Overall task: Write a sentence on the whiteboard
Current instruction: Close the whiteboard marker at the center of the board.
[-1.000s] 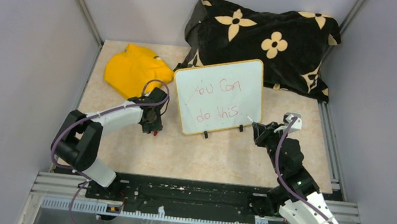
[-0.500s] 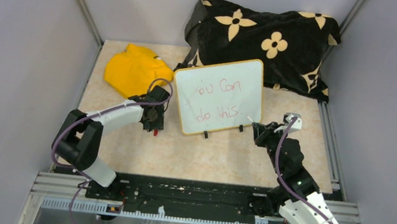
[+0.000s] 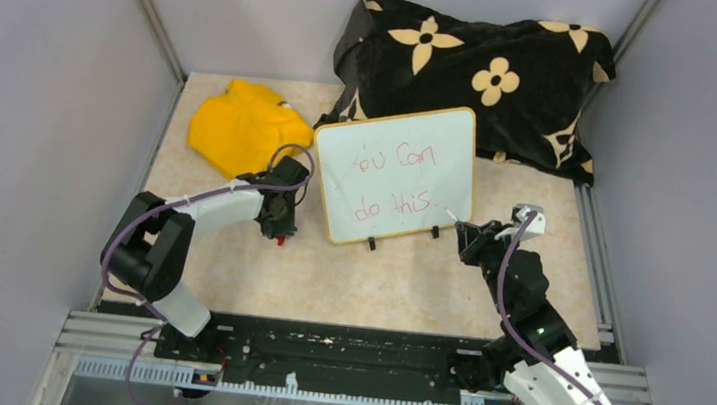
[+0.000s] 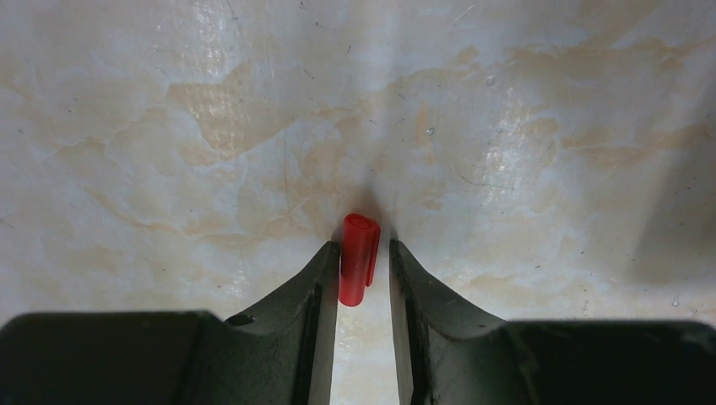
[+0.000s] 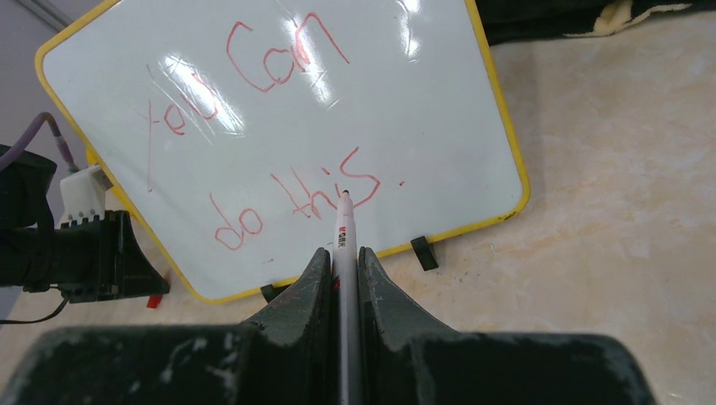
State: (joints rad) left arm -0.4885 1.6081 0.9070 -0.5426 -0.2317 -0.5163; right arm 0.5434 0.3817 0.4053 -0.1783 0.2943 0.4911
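The whiteboard (image 3: 398, 172) stands propped on black clip feet at mid table, leaning back; it also shows in the right wrist view (image 5: 439, 118). The sentence (image 3: 395, 179) in red reads "You Can" and "do this" (image 5: 291, 198). My right gripper (image 3: 464, 236) (image 5: 342, 251) is shut on a white marker (image 5: 344, 229), whose tip points at the "s" of "this", just off the board's lower right corner. My left gripper (image 3: 280, 224) (image 4: 364, 245) points down at the table, left of the board. A red marker cap (image 4: 358, 257) sits between its fingers, touching the left one, with a gap on the right.
A yellow cloth (image 3: 242, 125) lies at the back left. A black cushion with tan flowers (image 3: 480, 64) lies behind the board. Grey walls close in both sides, and a metal rail (image 3: 595, 258) runs along the right edge.
The left arm's elbow has shifted slightly right and the left gripper has edged a little toward the board. The right arm and the board have not moved.
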